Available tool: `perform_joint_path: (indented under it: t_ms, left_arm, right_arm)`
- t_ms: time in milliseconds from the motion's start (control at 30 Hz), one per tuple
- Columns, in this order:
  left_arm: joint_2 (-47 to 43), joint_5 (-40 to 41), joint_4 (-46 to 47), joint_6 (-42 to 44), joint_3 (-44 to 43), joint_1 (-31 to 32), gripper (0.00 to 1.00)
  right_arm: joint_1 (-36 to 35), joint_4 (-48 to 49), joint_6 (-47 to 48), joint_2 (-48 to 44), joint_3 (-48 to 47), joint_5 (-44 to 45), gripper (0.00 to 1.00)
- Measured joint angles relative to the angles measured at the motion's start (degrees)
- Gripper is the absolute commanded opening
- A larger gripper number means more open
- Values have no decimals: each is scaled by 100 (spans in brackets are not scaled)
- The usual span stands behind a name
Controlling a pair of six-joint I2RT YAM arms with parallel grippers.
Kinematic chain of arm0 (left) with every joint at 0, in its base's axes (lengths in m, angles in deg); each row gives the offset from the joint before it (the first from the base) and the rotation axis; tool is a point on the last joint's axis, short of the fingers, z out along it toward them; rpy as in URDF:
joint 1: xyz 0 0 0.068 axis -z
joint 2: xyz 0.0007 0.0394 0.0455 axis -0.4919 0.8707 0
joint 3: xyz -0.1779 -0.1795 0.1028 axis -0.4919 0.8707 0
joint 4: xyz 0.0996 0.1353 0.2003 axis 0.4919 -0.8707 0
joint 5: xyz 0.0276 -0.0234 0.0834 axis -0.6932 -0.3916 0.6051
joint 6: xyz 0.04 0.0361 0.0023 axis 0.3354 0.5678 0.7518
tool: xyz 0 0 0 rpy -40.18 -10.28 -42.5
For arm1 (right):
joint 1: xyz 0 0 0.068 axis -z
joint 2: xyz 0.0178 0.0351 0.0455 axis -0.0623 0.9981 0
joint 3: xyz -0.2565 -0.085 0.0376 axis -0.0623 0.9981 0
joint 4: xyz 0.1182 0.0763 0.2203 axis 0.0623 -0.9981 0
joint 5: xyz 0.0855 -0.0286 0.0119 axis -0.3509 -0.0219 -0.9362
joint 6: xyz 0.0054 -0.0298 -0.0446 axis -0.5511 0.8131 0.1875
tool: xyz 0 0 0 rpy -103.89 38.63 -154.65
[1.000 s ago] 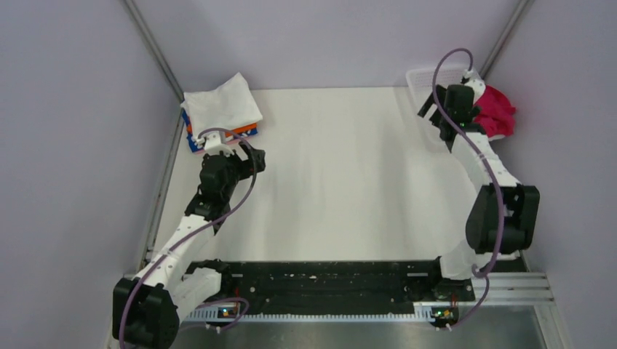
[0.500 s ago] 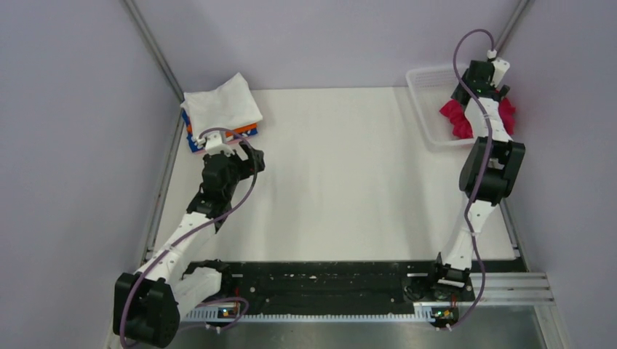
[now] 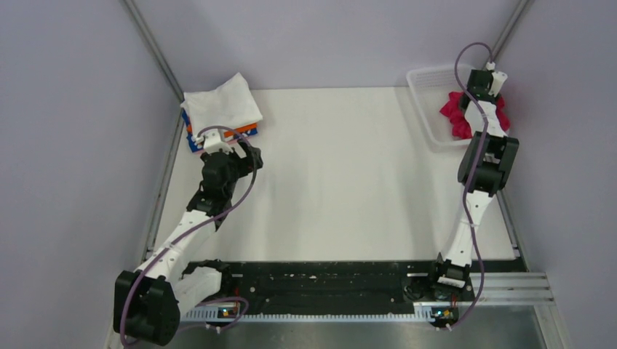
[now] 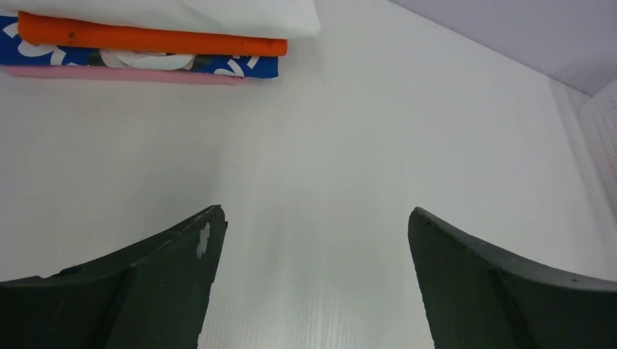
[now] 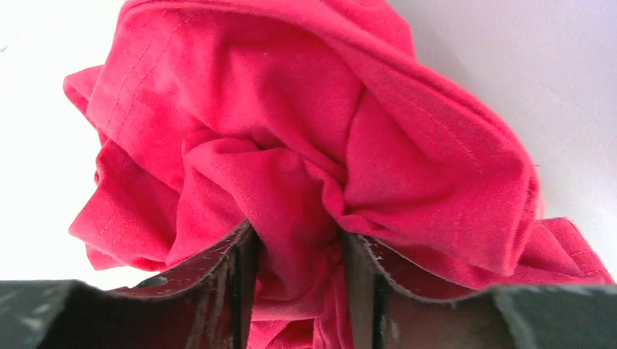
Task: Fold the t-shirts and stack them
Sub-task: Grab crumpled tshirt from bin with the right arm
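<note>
A crumpled crimson-pink t-shirt (image 3: pixel 455 116) (image 5: pixel 291 109) lies bunched in the white mesh basket (image 3: pixel 424 102) at the far right corner. My right gripper (image 3: pixel 478 100) (image 5: pixel 295 236) reaches down into the basket, and its jaws pinch a fold of that shirt between them. A stack of folded t-shirts (image 3: pixel 222 110) sits at the far left: white on top, then orange (image 4: pixel 145 40), blue-patterned (image 4: pixel 225 67) and pale pink (image 4: pixel 109 73). My left gripper (image 3: pixel 246 154) (image 4: pixel 316 218) hovers well above bare table just in front of the stack, open and holding nothing.
Grey walls close in the white table on the left, back and right. The basket's mesh wall (image 4: pixel 602 131) shows at the far right of the left wrist view. A black rail (image 3: pixel 320 280) with both arm bases runs along the near edge.
My right arm swung over the basket and down onto the crimson-pink shirt, and its jaws went from wide open to closed on a fold. The left arm barely moved.
</note>
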Motion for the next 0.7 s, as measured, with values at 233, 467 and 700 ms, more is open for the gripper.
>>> perform_joint_path:
  t_ms: [233,467,700]
  left_arm:
    - [-20,59,-2,0,0,0,99]
    - [-66,157,-11,15,0,0,99]
    - [-162,166,-15,13,0,0,99]
  right_arm:
    - [98,-26,22,24,0,96,0]
    - [225,-20,140,24,0,-348,0]
    - [249,-15,273,-188,13,-1097,0]
